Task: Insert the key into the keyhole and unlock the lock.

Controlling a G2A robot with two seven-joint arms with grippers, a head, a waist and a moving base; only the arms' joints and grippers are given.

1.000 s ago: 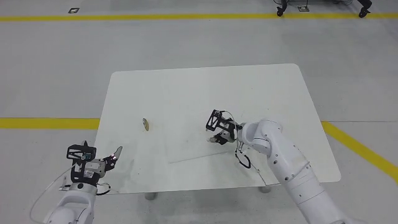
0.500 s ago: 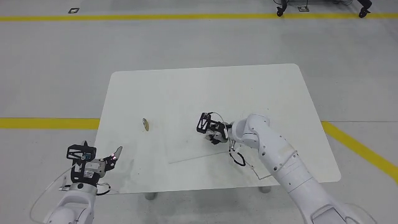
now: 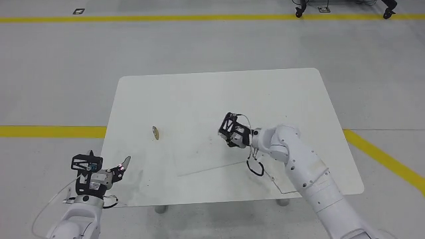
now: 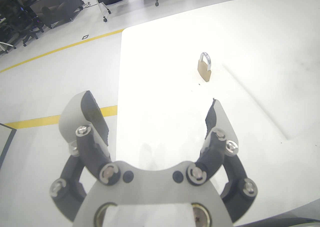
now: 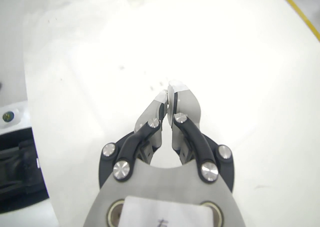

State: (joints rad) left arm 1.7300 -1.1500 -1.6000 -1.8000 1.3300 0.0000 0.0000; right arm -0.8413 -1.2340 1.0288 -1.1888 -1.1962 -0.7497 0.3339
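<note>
Starting at the near-left corner of the white rectangular table (image 3: 279,99), the left claw (image 4: 151,100) hangs by the edge with its two padded fingers spread wide, holding nothing.

Further in, around mid-table, the right claw (image 5: 168,92) has its fingertips pressed together on a thin, flat silver sliver, seen edge-on. I take that for the small metal key (image 5: 170,97). It sits in line with the fingers, so its long axis seems to run along the claw's reach. How much of the blade pokes out past the tips, I can't tell.

Off to the left side of the table, well apart from both claws, is the small brass padlock with its silver U-shaped shackle (image 4: 205,69). It appears to stand on its base, long axis upright, shackle on top and seated shut. No keyhole is visible, so it is probably underneath.

So the tally, as I read it: key in the grip, and that's it. The padlock has to be steadied or tipped, the key lined up, pushed home and turned.
</note>
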